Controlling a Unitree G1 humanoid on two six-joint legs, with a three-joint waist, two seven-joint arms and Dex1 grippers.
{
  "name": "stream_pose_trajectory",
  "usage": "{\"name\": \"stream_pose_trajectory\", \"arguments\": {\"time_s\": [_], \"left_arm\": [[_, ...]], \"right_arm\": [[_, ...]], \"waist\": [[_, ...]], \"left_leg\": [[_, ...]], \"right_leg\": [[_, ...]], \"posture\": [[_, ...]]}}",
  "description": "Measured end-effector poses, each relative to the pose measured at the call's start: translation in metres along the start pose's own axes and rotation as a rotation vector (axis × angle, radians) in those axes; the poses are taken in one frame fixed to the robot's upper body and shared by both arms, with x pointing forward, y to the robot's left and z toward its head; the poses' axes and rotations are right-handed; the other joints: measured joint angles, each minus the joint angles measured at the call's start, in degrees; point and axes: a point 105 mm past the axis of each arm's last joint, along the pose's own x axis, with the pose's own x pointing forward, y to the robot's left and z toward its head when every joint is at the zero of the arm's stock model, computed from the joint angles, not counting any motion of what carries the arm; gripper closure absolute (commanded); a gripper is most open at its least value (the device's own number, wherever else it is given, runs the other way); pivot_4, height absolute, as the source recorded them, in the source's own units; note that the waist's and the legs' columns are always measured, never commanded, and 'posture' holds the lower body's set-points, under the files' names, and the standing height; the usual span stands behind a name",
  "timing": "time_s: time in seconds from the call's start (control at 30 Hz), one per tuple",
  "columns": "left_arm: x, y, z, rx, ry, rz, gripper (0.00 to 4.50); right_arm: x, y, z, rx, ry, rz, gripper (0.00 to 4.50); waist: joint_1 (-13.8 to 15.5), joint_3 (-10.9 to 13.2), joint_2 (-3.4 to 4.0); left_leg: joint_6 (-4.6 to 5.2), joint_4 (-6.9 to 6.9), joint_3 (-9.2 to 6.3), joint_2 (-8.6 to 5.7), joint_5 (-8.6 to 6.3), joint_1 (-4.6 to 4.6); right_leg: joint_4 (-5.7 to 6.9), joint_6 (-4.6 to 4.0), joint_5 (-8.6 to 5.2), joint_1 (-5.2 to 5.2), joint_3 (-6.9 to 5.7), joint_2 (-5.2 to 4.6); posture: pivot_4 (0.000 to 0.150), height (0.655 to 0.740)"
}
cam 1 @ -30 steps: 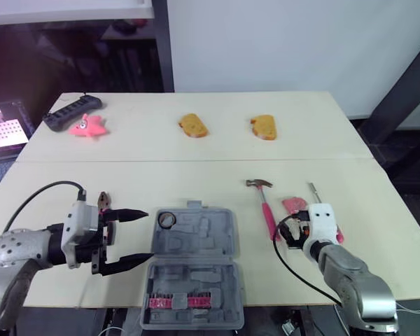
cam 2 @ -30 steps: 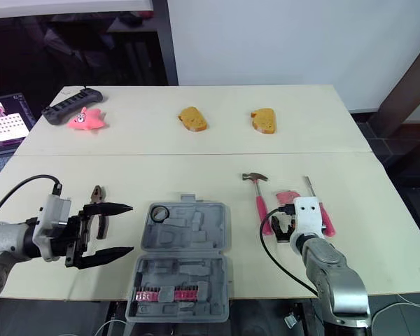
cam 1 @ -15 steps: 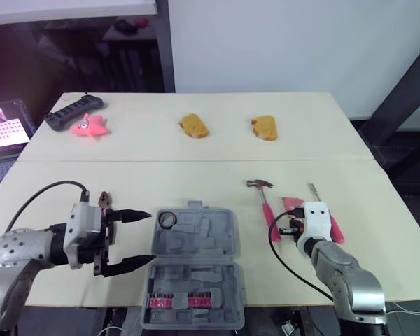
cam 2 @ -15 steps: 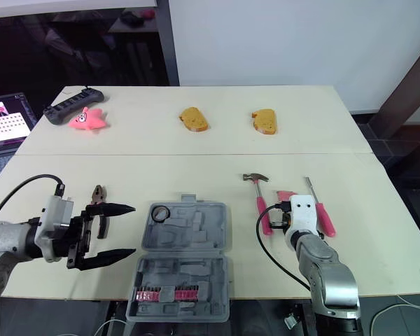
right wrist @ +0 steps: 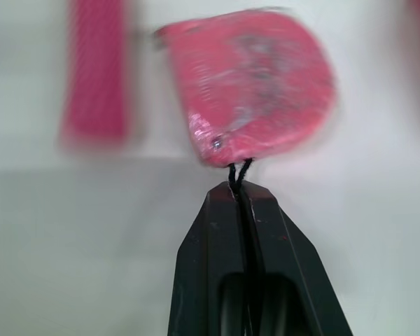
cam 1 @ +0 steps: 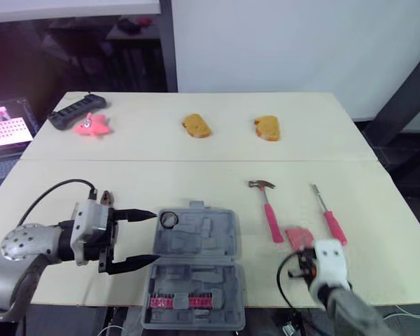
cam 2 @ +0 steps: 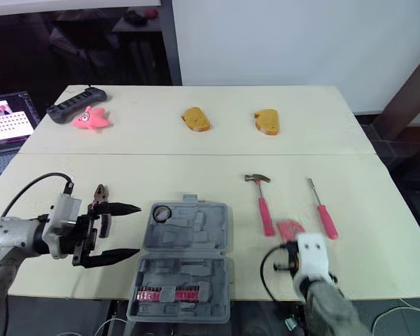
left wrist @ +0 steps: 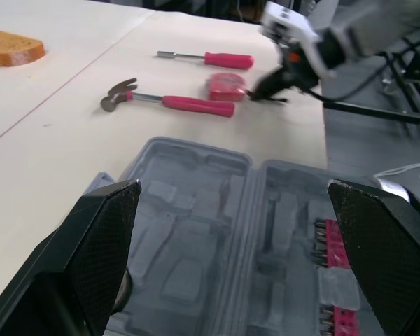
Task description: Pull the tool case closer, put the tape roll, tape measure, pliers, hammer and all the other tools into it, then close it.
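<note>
Tool case point(cam 1: 217, 238) open flat at the near edge of the worktop point(cam 1: 196, 175), a little left of centre. Far half with moulded recesses, near half with a row of bits in a pink holder point(cam 1: 175, 302). Tape roll point(cam 1: 168, 220) seated in the far-left corner of the case.

Left gripper point(cam 2: 139, 229) just left of the case, fingers spread wide, nothing between them, pointed right toward the case's left edge. Pliers point(cam 2: 98, 194) flat on the worktop just far of that gripper, outside the case.

Right of the case and apart from it: hammer point(cam 1: 271, 217), head far, pink handle near. Further right, screwdriver point(cam 1: 329, 222), roughly parallel to it. Tape measure point(cam 1: 299, 236) between the near ends of the two handles, down at the worktop surface as far as can be told.

Right gripper point(right wrist: 241, 185) just near of the tape measure, fingers pressed together on the thin black cord at its near edge, not on the pink body itself.

Along the far part of the worktop: black power strip point(cam 1: 73, 112) and pink star toy point(cam 1: 91, 126) at far left, two orange-brown bread-shaped pieces point(cam 1: 196, 126) nearer the middle.
</note>
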Motion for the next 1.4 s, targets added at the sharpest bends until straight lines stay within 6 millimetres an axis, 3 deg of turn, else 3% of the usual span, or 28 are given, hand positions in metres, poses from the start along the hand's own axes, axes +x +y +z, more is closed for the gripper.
{"name": "stream_pose_trajectory", "arguments": {"time_s": [0.23,0.43,0.57,0.77,1.03,1.2,1.27,1.37,1.4], "left_arm": [[0.0,0.002,-0.004,-0.016,-0.003,-0.028,0.0],[0.003,0.001,-0.003,-0.015,-0.006,-0.062,0.0],[0.003,0.001,-0.005,-0.021,-0.006,-0.066,0.0],[0.003,0.002,-0.004,-0.02,-0.007,-0.07,0.0],[0.001,0.002,-0.007,-0.023,-0.007,-0.072,0.0],[0.001,0.001,-0.008,-0.028,-0.008,-0.064,0.0],[0.002,0.0,-0.009,-0.033,-0.009,-0.062,0.0],[0.003,-0.004,-0.01,-0.037,-0.007,-0.064,0.0],[0.003,-0.004,-0.01,-0.038,-0.007,-0.064,0.0]], "right_arm": [[-0.033,0.017,-0.031,0.028,0.089,0.047,4.49],[-0.04,0.026,-0.039,0.057,0.114,0.066,4.49],[-0.044,0.032,-0.042,0.069,0.118,0.087,3.12],[-0.047,0.039,-0.043,0.118,0.102,0.127,0.06],[-0.062,0.008,-0.06,0.117,0.18,0.104,0.06],[-0.069,-0.007,-0.047,0.018,0.163,0.22,0.06],[-0.069,-0.008,-0.027,-0.152,0.123,0.344,0.06],[-0.068,-0.008,0.028,-0.629,-0.018,0.588,0.06],[-0.066,-0.009,0.037,-0.793,-0.038,0.657,0.06]], "waist": [[-0.4,-0.03,-0.05],[-0.29,-0.07,-0.11],[-0.14,-0.08,-0.12],[0.58,-0.18,-0.29],[0.96,-0.16,-0.25],[0.7,-0.15,-0.22],[0.47,-0.13,-0.2],[0.18,-0.16,-0.29],[0.49,-0.16,-0.32]], "left_leg": [[-0.01,0.01,0.03,0.01,0.0,0.01],[-0.01,0.01,0.03,0.01,0.0,0.0],[-0.01,0.01,0.04,0.02,0.0,-0.01],[-0.02,0.03,0.06,0.01,-0.01,-0.02],[-0.02,0.05,0.1,0.0,-0.01,-0.04],[-0.02,0.04,0.1,0.01,-0.01,0.0],[-0.02,0.14,0.27,-0.03,-0.01,0.01],[-0.01,0.24,0.29,-0.07,-0.01,0.11],[0.0,0.22,0.17,-0.05,-0.02,0.12]], "right_leg": [[-0.02,-0.18,-0.09,-0.01,0.03,-0.01],[-0.03,-0.2,-0.09,-0.04,0.04,-0.01],[-0.03,-0.2,-0.1,-0.03,0.04,-0.02],[-0.08,-0.2,-0.1,-0.02,0.04,-0.05],[-0.1,-0.2,-0.1,-0.01,0.05,-0.08],[-0.08,-0.2,-0.1,0.0,0.05,-0.04],[-0.09,-0.17,-0.08,0.02,0.19,-0.09],[-0.11,-0.13,-0.06,0.19,0.28,-0.04],[-0.1,-0.12,-0.07,0.23,0.25,0.03]], "posture": [[0.15,0.74],[0.15,0.74],[0.15,0.74],[0.15,0.74],[0.15,0.74],[0.15,0.74],[0.15,0.74],[0.15,0.74],[0.15,0.74]]}}
